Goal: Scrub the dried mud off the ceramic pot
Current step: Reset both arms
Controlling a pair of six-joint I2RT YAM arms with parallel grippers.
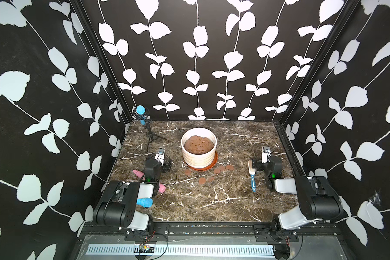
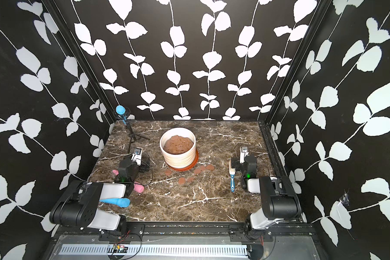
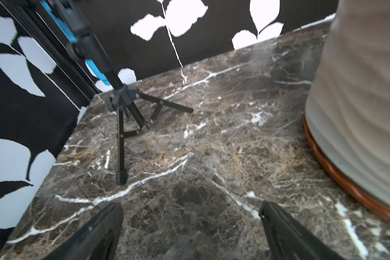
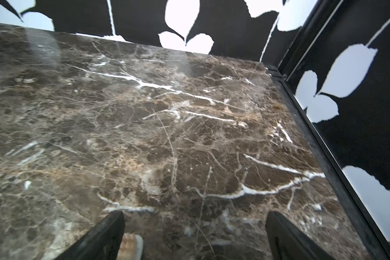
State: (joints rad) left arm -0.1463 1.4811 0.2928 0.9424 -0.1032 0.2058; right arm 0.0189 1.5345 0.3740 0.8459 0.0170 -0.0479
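The cream ribbed ceramic pot (image 1: 198, 158) (image 2: 179, 160) stands on an orange-brown saucer (image 1: 199, 168) at mid-table, holding lumpy brown soil (image 1: 198, 145). Its wall (image 3: 358, 101) shows no patches where I can see it. Several flat reddish-brown patches of dried mud (image 1: 229, 167) (image 2: 181, 180) lie on the marble in front of the pot. My left gripper (image 1: 166, 166) (image 3: 190, 209) hangs open and empty left of the pot. My right gripper (image 1: 259, 164) (image 4: 195, 216) is open and empty, far right of the pot.
A blue-handled brush (image 1: 252, 180) (image 2: 232, 180) lies beside my right gripper, its bristle head (image 4: 131, 246) next to one finger. A blue microphone on a black tripod (image 1: 152, 137) (image 3: 122, 126) stands back left. Pink (image 1: 161, 188) and blue (image 1: 144, 202) foam-tipped things lie under the left arm.
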